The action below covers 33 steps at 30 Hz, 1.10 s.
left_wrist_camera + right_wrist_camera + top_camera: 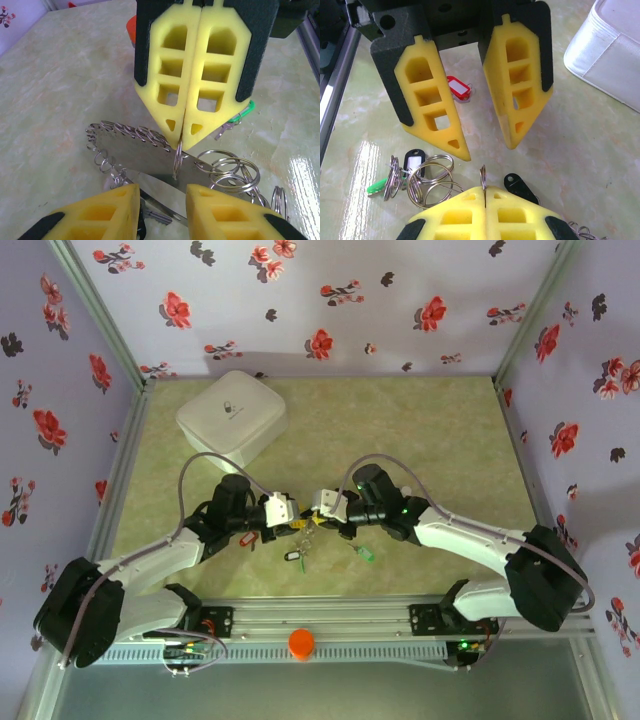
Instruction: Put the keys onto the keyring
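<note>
My right gripper (485,191) is pinched shut on a small ring (177,161), held on edge. My left gripper (162,190) is partly open and empty, facing it. The keyring (127,132) lies on the table (50,75) beneath us, with the keys (415,164) beside it. I'd close my left squarely on the keyring, steadying it for threading.

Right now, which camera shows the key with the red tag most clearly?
The right wrist view: the red-tagged key lies framed by the open left claw, its white label clear. The top external view shows it as a small red spot.
</note>
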{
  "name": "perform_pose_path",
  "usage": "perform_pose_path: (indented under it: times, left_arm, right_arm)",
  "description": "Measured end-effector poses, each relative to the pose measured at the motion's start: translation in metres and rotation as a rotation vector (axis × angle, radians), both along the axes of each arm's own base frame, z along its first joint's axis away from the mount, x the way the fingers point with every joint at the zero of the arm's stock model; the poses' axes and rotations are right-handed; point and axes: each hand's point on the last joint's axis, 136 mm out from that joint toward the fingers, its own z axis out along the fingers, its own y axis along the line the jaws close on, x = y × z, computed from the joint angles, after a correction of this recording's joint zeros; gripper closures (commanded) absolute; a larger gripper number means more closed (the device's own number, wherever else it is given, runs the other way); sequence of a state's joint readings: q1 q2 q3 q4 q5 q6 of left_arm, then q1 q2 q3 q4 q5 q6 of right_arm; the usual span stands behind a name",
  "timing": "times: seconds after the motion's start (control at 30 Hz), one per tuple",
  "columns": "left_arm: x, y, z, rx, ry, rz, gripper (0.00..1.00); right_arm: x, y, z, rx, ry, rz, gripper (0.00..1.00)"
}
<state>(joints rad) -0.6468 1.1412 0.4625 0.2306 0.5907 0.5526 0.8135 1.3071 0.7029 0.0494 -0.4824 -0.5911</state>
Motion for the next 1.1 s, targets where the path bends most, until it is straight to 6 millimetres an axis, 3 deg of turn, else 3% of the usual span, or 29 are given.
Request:
perform_pose_path:
  times: [0.57,0.77,0.9,1.0,1.1]
  left_arm:
    - [-0.004,-0.006,-0.006,-0.013,0.052,-0.038,0.77]
    - [-0.004,-0.008,-0.001,-0.034,0.051,-0.045,0.84]
    - [-0.004,-0.010,0.001,-0.042,0.057,-0.051,1.00]
    - [-0.004,-0.010,0.001,-0.037,0.051,-0.052,1.00]
    - [0.000,-0.008,0.002,-0.015,0.043,-0.034,1.00]
  right_arm:
    - [-0.001,0.004,0.005,0.046,0.022,-0.006,1.00]
    - [-0.003,0.006,0.006,0.057,0.027,0.005,1.00]
    - [-0.004,0.007,0.007,0.061,0.027,0.010,1.00]
    - [-0.003,0.006,0.006,0.058,0.025,0.005,0.70]
    - [0.000,0.004,0.003,0.037,0.010,-0.010,0.64]
